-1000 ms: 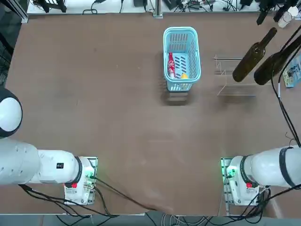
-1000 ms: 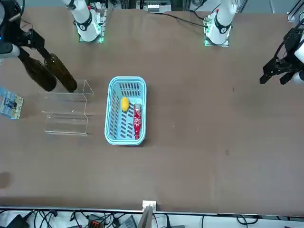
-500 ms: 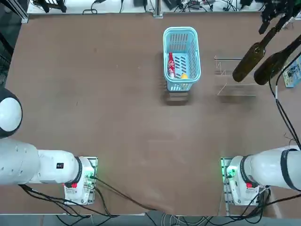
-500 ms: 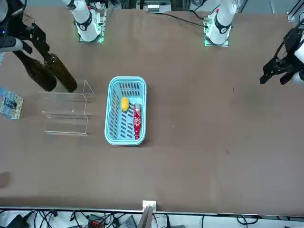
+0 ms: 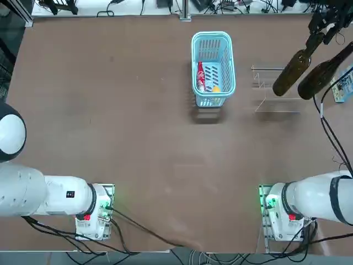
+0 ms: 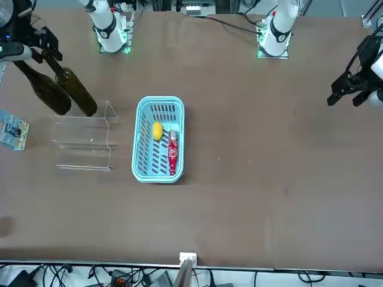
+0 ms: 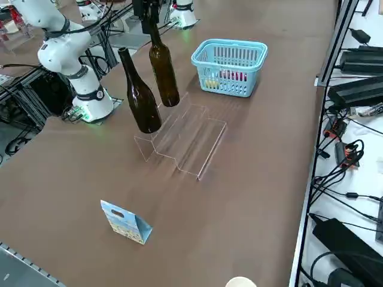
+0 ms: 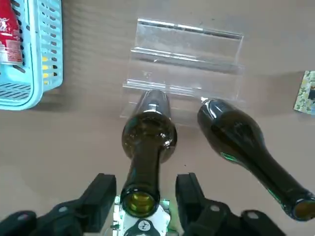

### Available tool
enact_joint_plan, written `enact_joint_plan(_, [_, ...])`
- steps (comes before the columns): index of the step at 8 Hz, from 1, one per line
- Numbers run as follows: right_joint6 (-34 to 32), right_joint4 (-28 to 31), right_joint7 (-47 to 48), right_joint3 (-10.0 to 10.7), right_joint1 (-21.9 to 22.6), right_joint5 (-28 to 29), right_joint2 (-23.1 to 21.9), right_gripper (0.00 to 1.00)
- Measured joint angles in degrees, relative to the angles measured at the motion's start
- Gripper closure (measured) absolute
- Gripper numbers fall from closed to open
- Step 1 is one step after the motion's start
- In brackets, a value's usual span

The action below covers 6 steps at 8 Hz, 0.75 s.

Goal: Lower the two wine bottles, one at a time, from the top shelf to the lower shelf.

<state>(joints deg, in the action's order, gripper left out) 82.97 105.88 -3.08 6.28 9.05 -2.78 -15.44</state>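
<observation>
My gripper (image 8: pixel 143 196) sits spread around the neck of the bottle (image 8: pixel 148 132) nearer the basket (image 5: pixel 213 66), fingers (image 8: pixel 101 194) not yet touching glass. Both bottles stand on the stand's top shelf (image 7: pixel 157 136), the other bottle (image 8: pixel 236 132) just beside. I should pinch squarely, then lift straight before stepping down to the lower shelf (image 7: pixel 203 146).

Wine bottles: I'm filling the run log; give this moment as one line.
right end effector: open, straddling neck of basket-side wine bottle | other wine bottle: untouched | both upright on top shelf
</observation>
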Motion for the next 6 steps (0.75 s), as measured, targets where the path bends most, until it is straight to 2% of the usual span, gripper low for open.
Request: enact_joint_plan(6, [1.0, 0.2, 0.0, 0.0, 0.0, -0.1, 0.0, 0.39])
